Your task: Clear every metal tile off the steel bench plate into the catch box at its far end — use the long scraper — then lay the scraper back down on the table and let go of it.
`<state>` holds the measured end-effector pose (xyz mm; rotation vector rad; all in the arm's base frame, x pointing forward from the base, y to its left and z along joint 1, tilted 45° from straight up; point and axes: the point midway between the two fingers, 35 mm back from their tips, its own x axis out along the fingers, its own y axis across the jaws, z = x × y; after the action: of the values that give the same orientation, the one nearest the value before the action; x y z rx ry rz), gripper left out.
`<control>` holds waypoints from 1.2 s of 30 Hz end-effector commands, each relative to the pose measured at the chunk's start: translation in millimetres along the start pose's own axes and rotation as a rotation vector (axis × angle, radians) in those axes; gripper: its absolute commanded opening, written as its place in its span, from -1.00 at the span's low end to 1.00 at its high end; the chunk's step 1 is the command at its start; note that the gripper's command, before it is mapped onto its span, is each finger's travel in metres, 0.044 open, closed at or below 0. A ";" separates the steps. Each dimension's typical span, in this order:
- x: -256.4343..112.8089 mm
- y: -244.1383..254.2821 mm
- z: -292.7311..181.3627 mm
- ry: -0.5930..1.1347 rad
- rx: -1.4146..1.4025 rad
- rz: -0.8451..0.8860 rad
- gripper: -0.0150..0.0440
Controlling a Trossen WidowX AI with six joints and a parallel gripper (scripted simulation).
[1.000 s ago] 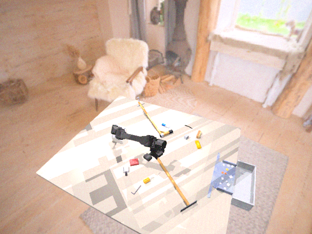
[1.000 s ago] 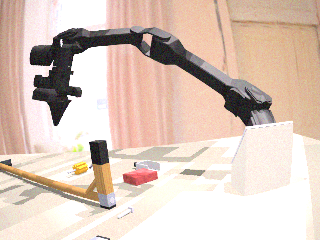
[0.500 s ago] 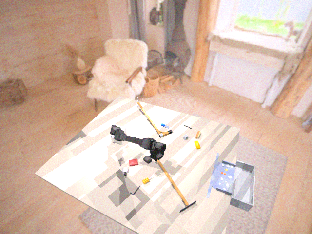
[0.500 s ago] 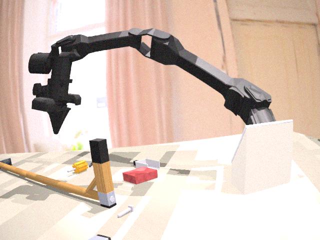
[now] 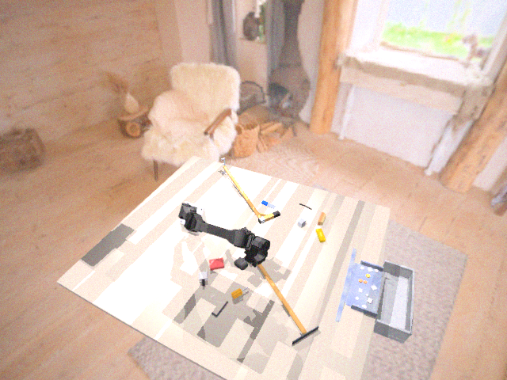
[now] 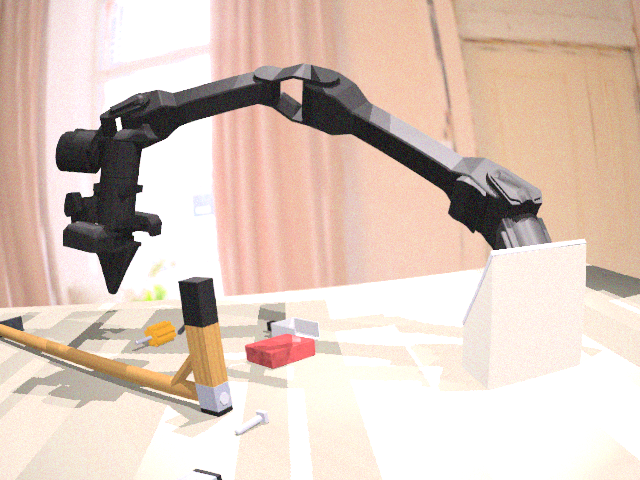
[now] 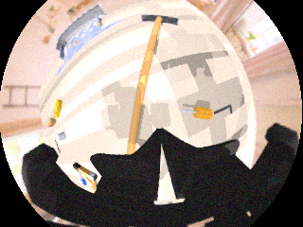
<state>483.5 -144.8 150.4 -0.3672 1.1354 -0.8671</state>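
One scraper (image 5: 280,294) (image 6: 103,361) (image 7: 142,85) lies lower centre from above, one orange screwdriver (image 5: 236,293) (image 6: 160,333) (image 7: 204,113) left of it. The gripper (image 5: 256,261) (image 6: 113,291) (image 7: 159,130) hangs centre, jaws together, empty. At right, about eleven tiles (image 5: 369,300) dot one blue plate (image 5: 352,286) (image 7: 71,51), beside one grey box (image 5: 390,330) (image 7: 76,32).

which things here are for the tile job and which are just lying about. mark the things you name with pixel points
For the job:
- long scraper (image 5: 282,293) (image 6: 103,361) (image 7: 142,87)
- steel bench plate (image 5: 355,288)
- tiles on the plate
- catch box (image 5: 393,332)

Just lying about:
- red block (image 5: 216,263) (image 6: 280,351)
- orange-handled screwdriver (image 5: 237,293) (image 6: 160,333) (image 7: 204,113)
- yellow block (image 5: 320,235) (image 7: 58,109)
- hex key (image 5: 220,309) (image 7: 223,110)
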 end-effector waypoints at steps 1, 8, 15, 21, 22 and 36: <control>8.8 0.6 -1.3 -0.002 -0.004 0.005 -0.49; 24.4 0.5 -4.4 -0.002 -0.004 0.004 -0.49; 39.7 -0.1 -8.2 -0.003 -0.004 0.003 -0.49; 52.7 -1.0 -12.0 -0.004 -0.004 0.002 -0.49; 54.8 -1.2 -12.7 -0.004 -0.004 0.001 -0.49; 83.9 -4.4 -23.8 -0.008 -0.006 -0.004 -0.49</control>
<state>474.4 -203.1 94.9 -0.3743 1.1309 -0.8709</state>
